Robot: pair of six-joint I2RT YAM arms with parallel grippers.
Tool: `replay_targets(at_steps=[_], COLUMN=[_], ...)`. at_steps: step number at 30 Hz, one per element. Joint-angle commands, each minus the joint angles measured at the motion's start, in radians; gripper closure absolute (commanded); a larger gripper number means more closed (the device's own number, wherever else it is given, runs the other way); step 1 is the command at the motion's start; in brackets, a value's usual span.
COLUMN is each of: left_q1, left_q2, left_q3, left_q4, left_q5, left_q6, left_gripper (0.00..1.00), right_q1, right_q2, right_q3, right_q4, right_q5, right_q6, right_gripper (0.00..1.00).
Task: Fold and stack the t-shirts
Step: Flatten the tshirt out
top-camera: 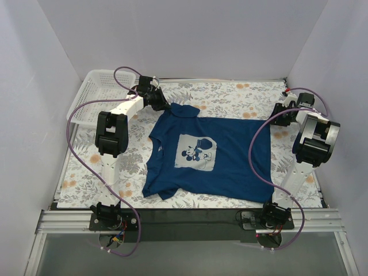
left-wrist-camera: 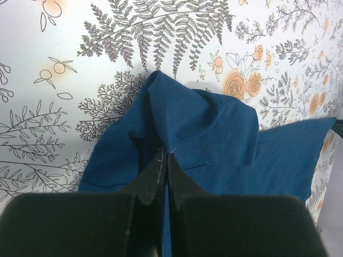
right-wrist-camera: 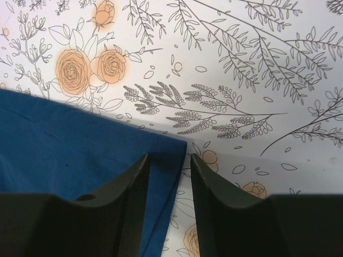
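The dark navy t-shirt (top-camera: 230,161) lies spread flat on the floral cloth, with its grey cartoon print (top-camera: 195,152) facing up. My left gripper (top-camera: 161,103) is at the shirt's far sleeve. In the left wrist view it (left-wrist-camera: 164,152) is shut on a pinched, raised fold of the blue fabric (left-wrist-camera: 214,128). My right gripper (top-camera: 283,110) is at the shirt's far right hem corner. In the right wrist view it (right-wrist-camera: 169,156) is open, its fingers straddling the hem corner (right-wrist-camera: 169,147), which lies flat on the cloth.
A white mesh basket (top-camera: 98,95) stands at the far left corner, just behind the left arm. White walls close in the table on three sides. Purple cables loop from both arms. The floral tablecloth (top-camera: 230,95) shows all round the shirt.
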Motion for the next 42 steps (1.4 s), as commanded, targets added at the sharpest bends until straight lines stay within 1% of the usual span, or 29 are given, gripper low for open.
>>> replay_targets(at_steps=[1,7,11,14,17,18,21,28,32,38,41,42], left_q1=[0.01,0.014,0.014,0.014,0.014,0.014,0.015,0.038,0.075,0.125,0.144,0.145], left_q2=[-0.081,-0.088,-0.084,-0.082,-0.082,-0.084,-0.094,-0.153,-0.191,-0.249,-0.301,-0.353], left_q3=[0.015,0.009,0.002,-0.001,0.001,0.001,0.002,0.01,-0.001,-0.037,-0.069,-0.079], left_q4=[0.017,0.017,0.02,0.02,0.02,0.021,0.023,0.038,0.047,0.072,0.09,0.098], left_q5=[0.019,0.021,0.028,0.031,0.03,0.03,0.024,0.012,0.012,0.039,0.071,0.079], left_q6=[-0.002,-0.002,-0.008,-0.011,-0.011,-0.011,-0.013,-0.027,-0.034,-0.051,-0.054,-0.054], left_gripper=[1.0,1.0,1.0,1.0,1.0,1.0,1.0,1.0,1.0,1.0,1.0,1.0], right_q1=[-0.003,-0.003,-0.003,-0.003,-0.003,-0.003,-0.005,-0.003,-0.005,-0.003,-0.005,-0.005], right_q2=[-0.011,-0.057,-0.031,-0.005,-0.006,-0.023,-0.069,-0.199,-0.248,-0.301,-0.379,-0.443], right_q3=[0.012,-0.028,-0.011,0.012,0.015,0.012,0.009,-0.011,-0.025,-0.017,-0.039,-0.051], right_q4=[-0.024,-0.028,-0.036,-0.051,-0.056,-0.056,-0.051,-0.033,-0.025,-0.022,-0.027,-0.05], right_q5=[-0.033,-0.037,-0.042,-0.048,-0.047,-0.043,-0.033,-0.036,-0.059,-0.135,-0.198,-0.229], right_q6=[0.005,-0.012,-0.006,-0.004,-0.015,-0.02,-0.032,-0.052,-0.055,-0.038,-0.05,-0.057], right_gripper=[0.63,0.64,0.66,0.72,0.83,0.88,0.99,0.99,0.99,0.99,0.99,0.99])
